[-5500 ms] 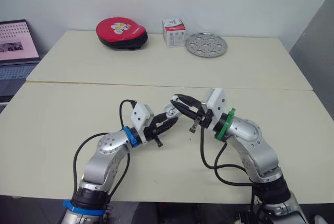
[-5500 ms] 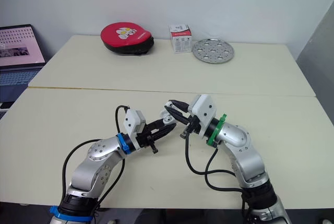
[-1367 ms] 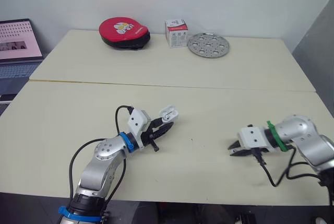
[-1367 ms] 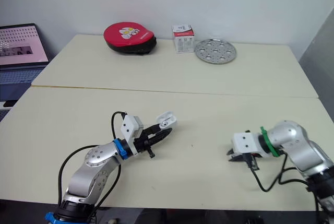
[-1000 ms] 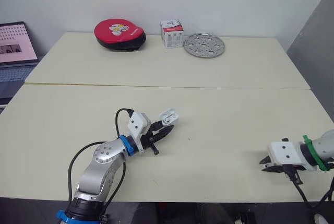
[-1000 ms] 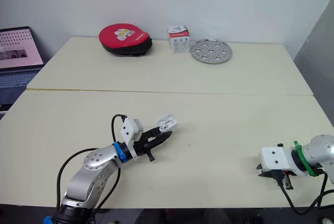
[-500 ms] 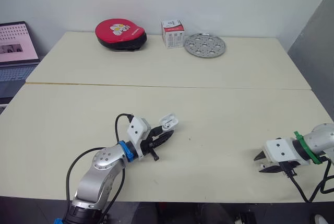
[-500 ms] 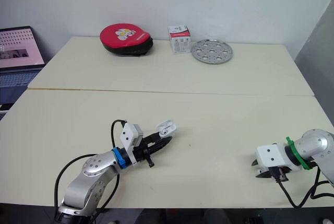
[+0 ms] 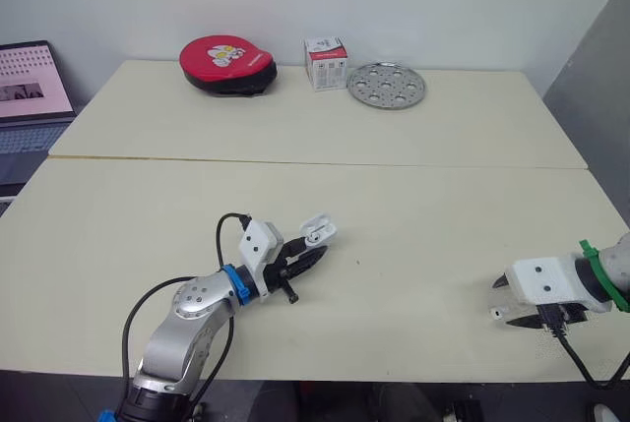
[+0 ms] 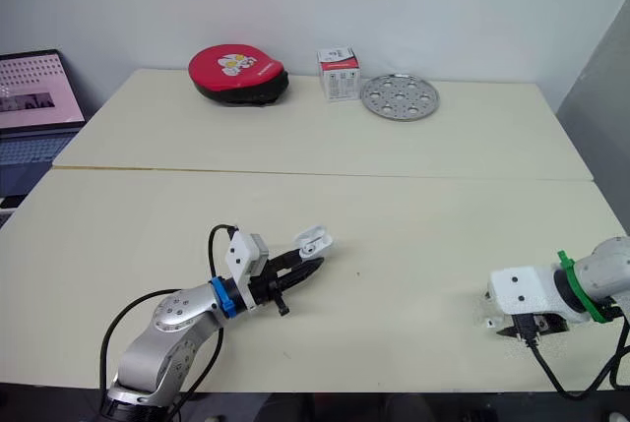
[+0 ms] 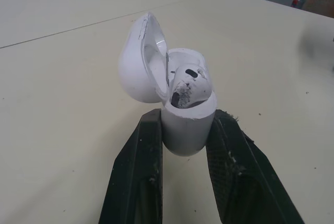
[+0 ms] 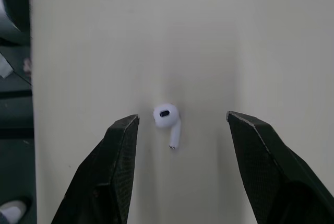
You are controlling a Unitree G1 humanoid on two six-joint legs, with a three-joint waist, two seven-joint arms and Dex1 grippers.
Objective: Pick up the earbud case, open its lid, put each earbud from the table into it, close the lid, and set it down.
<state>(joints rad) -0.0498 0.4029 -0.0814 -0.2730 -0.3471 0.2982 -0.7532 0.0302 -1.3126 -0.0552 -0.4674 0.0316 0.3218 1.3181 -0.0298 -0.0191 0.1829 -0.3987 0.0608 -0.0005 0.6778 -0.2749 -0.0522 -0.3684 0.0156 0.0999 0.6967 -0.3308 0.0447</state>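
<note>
Earbud case [image 11: 189, 130], lid hinged open with one earbud [image 11: 191, 85] seated inside, sits clamped between the left gripper's [image 11: 187, 116] fingers, while the right gripper [image 12: 182, 119] hangs, fingers spread wide, over the second earbud [image 12: 167, 118] lying on the table [image 12: 271, 31].

Left of centre on the near table [image 9: 423, 245], the earbud case [image 11: 185, 114] sits clamped between the left gripper's [image 11: 188, 126] fingers, lid swung back, with one earbud [image 11: 189, 85] in it; it seems to be just above the tabletop. By the near right edge, the second earbud [image 12: 167, 119] lies on the table between the right gripper's [image 12: 182, 118] spread fingers, touching neither. Along the back of the rear table, left to right, stand a round pouch [image 9: 227, 63], a small box [image 9: 326, 62] and a metal disc [image 9: 387, 84]. A laptop [image 9: 31, 88] sits off to the far left.
</note>
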